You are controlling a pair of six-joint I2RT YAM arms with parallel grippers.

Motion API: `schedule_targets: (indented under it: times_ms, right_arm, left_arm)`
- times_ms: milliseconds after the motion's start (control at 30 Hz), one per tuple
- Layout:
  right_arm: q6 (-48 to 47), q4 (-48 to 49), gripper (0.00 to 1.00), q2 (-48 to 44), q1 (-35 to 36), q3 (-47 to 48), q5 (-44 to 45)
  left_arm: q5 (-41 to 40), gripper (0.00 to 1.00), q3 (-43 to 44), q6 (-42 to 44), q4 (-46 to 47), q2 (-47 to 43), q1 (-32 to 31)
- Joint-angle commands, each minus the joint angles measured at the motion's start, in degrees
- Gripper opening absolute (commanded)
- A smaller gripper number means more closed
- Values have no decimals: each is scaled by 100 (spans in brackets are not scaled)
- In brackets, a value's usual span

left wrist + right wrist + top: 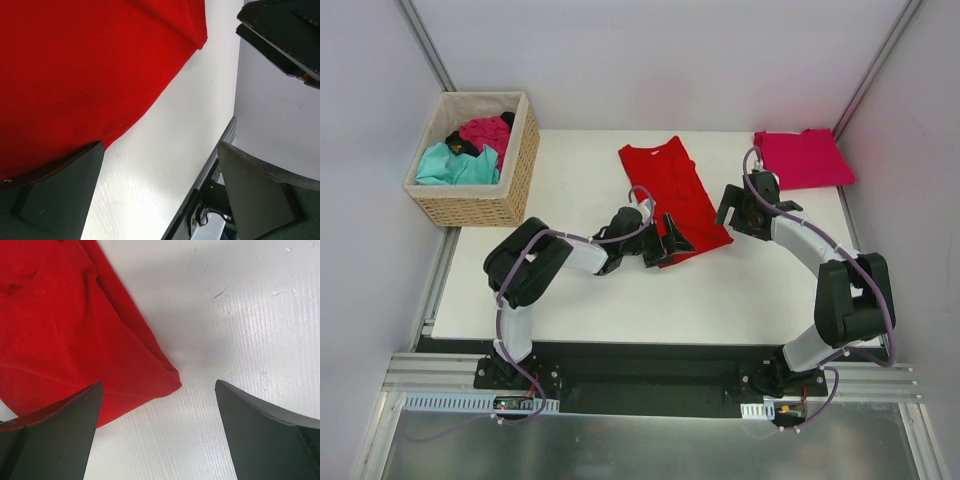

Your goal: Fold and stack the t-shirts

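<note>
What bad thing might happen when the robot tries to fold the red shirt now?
1. The red t-shirt seems folded narrow, in layers. The open left gripper at its near hem might pinch only the top layer, so the fold could come out crooked.
2. The open right gripper hovers by the near right corner, so the two grippers might bump.
3. The folded crimson t-shirt lies at the table's far right corner; a careless stack might push it off.

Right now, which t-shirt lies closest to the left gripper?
The bright red cloth t-shirt mid-table, the left gripper at its near hem. The pinkish crimson t-shirt lies far right, others in the tan wicker basket.
</note>
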Motion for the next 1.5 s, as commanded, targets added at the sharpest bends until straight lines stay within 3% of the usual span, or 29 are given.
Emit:
schedule_targets:
  times_ms: [0,333,567,767,900,1067,1333,1467]
  right_arm:
    - [-32,52,99,-123,-57,202,-44]
    - [21,9,99,-316,-31,88,-105]
    - [73,87,99,-360,75,-106,-175]
    - [65,79,99,-360,128,-80,-245]
    - [12,52,99,-649,154,-149,-447]
    - [152,324,99,-1449,215,-606,-1615]
    - [636,887,99,-2188,207,-2073,-2565]
    - [811,1150,98,-2258,207,-2574,-2777]
  left_arm:
    - [-304,99,-499,286,-55,-196,133]
    - [-349,99,-1632,418,-73,-793,134]
    - [-620,98,-2477,628,-415,-1864,134]
    - [-516,99,-2241,1207,-1091,-2690,177]
    - [-656,99,-1417,1700,-2478,-3614,178]
    - [-437,99,-992,1877,-3623,-4580,441]
    - [-507,99,-2318,1500,-3563,-5197,819]
    - [-315,99,-3127,1088,-2545,-5101,880]
